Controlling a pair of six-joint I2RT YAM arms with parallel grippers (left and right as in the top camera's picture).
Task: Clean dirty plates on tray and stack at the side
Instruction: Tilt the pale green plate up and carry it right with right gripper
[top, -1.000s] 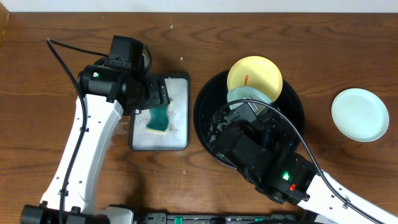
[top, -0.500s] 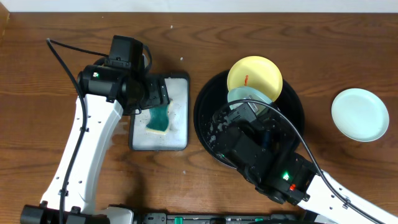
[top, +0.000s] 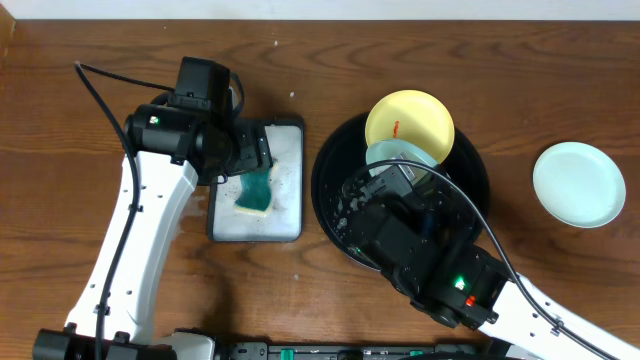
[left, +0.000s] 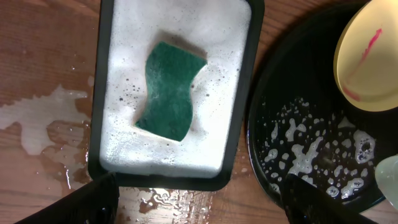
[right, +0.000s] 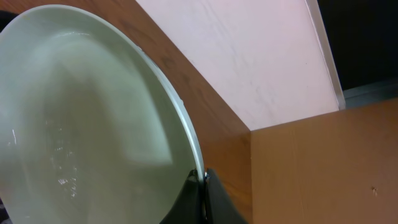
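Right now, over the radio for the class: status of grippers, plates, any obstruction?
Left gripper open, over sponge tray. Right gripper shut on mint plate, above tray. Yellow plate red-smeared, on tray; second mint plate aside. No obstruction seen.

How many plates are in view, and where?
3. A yellow plate lies at the black tray's far edge; a mint plate is clamped in the right gripper over the tray; a second mint plate sits on the table, far right. The right arm may hide more.

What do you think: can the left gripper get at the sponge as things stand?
Probably yes. The left gripper hangs open above the sponge, which lies uncovered on the foam in the sponge tray; nothing stands between them.
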